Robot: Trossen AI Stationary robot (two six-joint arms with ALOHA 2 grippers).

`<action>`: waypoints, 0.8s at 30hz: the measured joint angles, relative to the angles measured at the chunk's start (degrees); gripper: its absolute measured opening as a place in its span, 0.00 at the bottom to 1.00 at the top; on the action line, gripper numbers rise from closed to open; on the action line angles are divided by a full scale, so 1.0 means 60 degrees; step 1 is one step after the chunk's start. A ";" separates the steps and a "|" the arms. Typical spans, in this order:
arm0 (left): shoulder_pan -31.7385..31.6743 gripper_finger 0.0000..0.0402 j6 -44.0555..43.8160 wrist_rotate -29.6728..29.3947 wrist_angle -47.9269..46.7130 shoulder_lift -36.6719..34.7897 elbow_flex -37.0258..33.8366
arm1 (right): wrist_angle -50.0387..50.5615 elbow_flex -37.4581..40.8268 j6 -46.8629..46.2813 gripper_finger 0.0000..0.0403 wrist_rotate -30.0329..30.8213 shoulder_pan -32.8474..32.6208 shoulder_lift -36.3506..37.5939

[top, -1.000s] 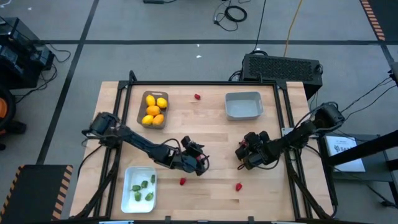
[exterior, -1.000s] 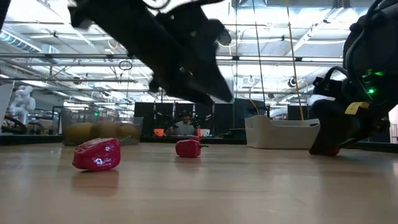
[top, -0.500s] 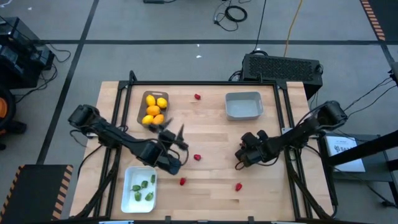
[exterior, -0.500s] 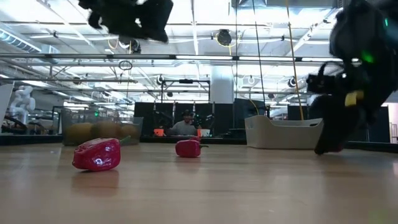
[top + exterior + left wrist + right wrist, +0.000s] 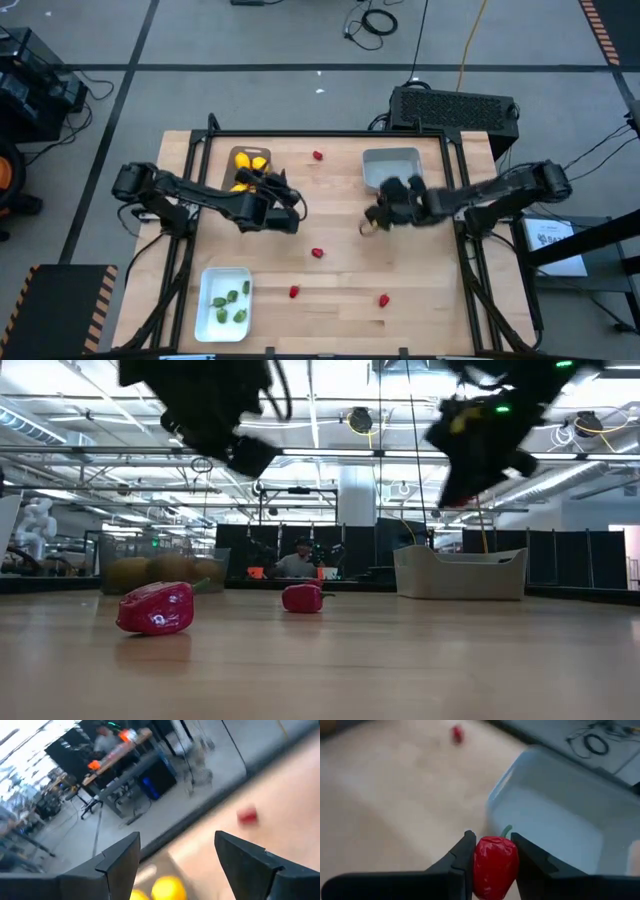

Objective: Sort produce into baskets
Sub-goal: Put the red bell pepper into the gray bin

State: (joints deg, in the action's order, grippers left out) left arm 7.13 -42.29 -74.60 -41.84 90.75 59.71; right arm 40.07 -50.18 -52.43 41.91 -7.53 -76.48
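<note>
Red pepper sits pinched between the jaws of our right gripper, held raised just short of the grey-blue basket so we can drop it inside. Our left gripper, jaws apart and empty, hangs near the brown basket of yellow fruit; other red pieces wait on the table.

Red pepper pinched upright between jaws beside the empty grey-blue basket, yellow fruits in brown basket

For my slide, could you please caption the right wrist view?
Right gripper holds a red pepper beside the empty grey-blue basket.
</note>
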 joint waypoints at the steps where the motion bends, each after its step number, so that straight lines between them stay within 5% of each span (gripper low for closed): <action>1: 0.0106 0.65 0.0032 0.0248 -0.0341 0.0029 -0.0070 | -0.0081 -0.0080 0.0196 0.24 -0.0039 0.0414 0.0016; 4: 0.0571 0.65 -0.0712 0.0483 -0.1727 -0.0054 -0.0131 | -0.0350 -0.0085 0.0657 0.24 -0.0397 0.1450 -0.0034; 10: 0.1943 0.65 -0.5410 0.0510 -0.5969 -0.0100 -0.0162 | -0.0304 -0.0056 0.1093 0.24 -0.0521 0.2627 -0.0476; 13: 0.2702 0.65 -0.7029 0.0730 -0.6824 -0.0100 -0.0166 | -0.0359 -0.0061 0.1122 0.25 -0.0539 0.2929 -0.0644; 24: 0.5032 0.65 -0.6176 0.1516 -0.5619 -0.0100 -0.0181 | 0.0270 -0.0071 0.1788 0.48 -0.1279 0.4103 -0.0861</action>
State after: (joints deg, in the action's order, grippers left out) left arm 37.33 -79.35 -65.51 -75.55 90.15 58.63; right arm 41.69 -50.61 -41.70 34.24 17.09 -81.65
